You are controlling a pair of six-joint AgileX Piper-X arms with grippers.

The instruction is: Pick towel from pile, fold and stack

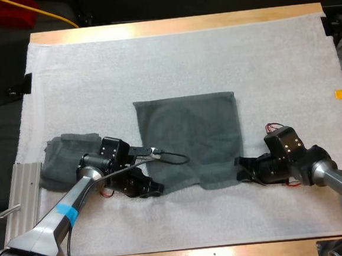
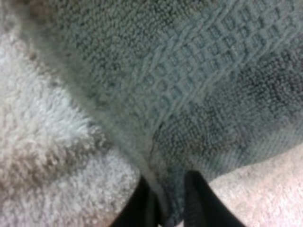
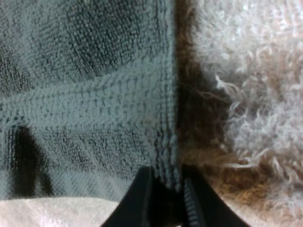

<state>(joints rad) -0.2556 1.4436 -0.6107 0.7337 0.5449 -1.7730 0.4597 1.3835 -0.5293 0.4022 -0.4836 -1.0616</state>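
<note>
Altogether: two dark grey-green towels, two grippers, one white mat (image 1: 154, 64), one wooden table (image 1: 175, 24).
Centre: the spread towel (image 1: 189, 138) lies flat on the mat in the middle of the high view. It is roughly rectangular, with a straight far edge and a wavy near edge.
Left middle: the folded towel (image 1: 63, 155) sits as a neat, flat stack on the mat, apart from the spread towel.
Lower centre-left: the left gripper (image 1: 155, 188) is at the spread towel's near left corner and is clenched on it. Its black fingers (image 2: 199, 208) press the cloth from both sides.
Lower centre-right: the right gripper (image 1: 240, 169) is at the near right corner. Its fingers (image 3: 139, 198) pinch the hemmed edge between them.
Textures: the towel cloth is looped terry. A woven checkered band runs across it near the left gripper, and a ribbed band and stitched hem run near the right one. The mat is shaggy, curly white pile.
In the way: the left arm crosses the folded towel's right end and hides part of it.
</note>
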